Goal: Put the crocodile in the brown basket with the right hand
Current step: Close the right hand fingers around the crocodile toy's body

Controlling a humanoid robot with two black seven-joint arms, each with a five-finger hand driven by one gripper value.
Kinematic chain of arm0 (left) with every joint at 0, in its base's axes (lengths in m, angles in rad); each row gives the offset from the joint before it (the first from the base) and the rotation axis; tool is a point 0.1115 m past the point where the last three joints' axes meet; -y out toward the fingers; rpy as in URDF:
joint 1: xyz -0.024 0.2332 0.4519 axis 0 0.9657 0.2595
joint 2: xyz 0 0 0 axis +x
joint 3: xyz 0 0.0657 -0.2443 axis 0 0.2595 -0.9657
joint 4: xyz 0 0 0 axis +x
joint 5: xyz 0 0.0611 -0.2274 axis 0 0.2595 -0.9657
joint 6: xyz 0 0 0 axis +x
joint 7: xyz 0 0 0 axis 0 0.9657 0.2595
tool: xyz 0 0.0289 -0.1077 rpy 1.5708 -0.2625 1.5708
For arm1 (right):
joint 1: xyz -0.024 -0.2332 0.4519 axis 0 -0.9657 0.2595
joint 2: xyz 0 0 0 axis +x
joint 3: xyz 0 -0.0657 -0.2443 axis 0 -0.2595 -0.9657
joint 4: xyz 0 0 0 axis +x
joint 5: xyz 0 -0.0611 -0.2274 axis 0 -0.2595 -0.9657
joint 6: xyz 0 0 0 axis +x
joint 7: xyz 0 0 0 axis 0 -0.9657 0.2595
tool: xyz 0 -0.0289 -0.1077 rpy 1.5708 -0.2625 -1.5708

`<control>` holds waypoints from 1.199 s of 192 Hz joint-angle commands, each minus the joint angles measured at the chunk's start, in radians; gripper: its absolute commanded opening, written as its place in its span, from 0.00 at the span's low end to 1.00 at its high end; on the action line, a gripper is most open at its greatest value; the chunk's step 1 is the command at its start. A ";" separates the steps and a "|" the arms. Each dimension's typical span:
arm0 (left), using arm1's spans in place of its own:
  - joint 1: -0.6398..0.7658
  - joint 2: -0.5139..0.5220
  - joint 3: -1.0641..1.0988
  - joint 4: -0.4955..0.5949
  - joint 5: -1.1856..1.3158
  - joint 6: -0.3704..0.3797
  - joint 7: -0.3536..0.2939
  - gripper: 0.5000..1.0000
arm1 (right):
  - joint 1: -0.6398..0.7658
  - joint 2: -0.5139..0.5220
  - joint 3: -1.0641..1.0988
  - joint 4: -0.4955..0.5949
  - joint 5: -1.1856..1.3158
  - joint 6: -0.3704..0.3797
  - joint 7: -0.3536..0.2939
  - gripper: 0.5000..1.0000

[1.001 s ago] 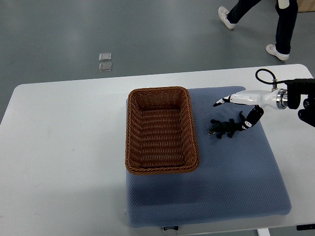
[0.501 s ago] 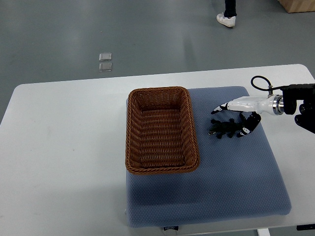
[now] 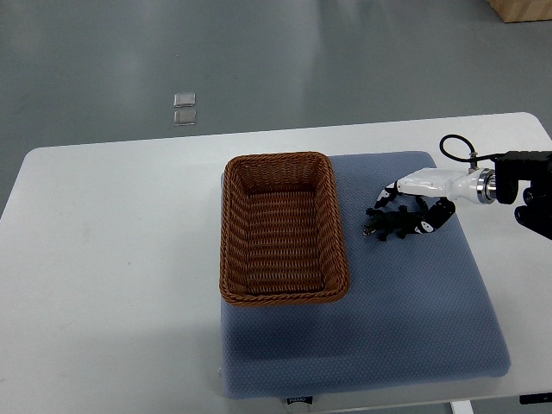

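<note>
A small dark crocodile (image 3: 388, 228) lies on the blue mat (image 3: 388, 319), just right of the brown wicker basket (image 3: 226, 233). My right hand (image 3: 399, 217), white with black fingertips, comes in from the right edge and sits over the toy. Its fingers (image 3: 380, 199) curl down on the far side and the thumb is on the near side, so the hand is partly closed around the crocodile, which still rests on the mat. The basket holds nothing. The left arm does not show.
The white table (image 3: 112, 259) carries the mat and basket. A black cable loop (image 3: 453, 147) stands above my right wrist. Two small clear squares (image 3: 184, 109) lie on the grey floor beyond the table.
My right hand came down and slightly left onto the crocodile, and its fingers curled from spread to partly closed around it. The person walking at the top right has left the view.
</note>
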 commanded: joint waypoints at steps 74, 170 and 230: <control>0.000 0.000 0.000 0.000 0.000 -0.001 0.000 1.00 | 0.005 -0.005 -0.014 0.000 -0.002 -0.001 0.000 0.00; 0.000 0.000 -0.001 0.000 0.000 0.000 0.000 1.00 | 0.016 -0.018 -0.002 0.000 0.011 -0.001 0.000 0.00; 0.000 0.000 0.000 0.000 0.000 0.000 0.000 1.00 | 0.033 -0.012 -0.002 0.000 0.013 0.000 0.000 0.00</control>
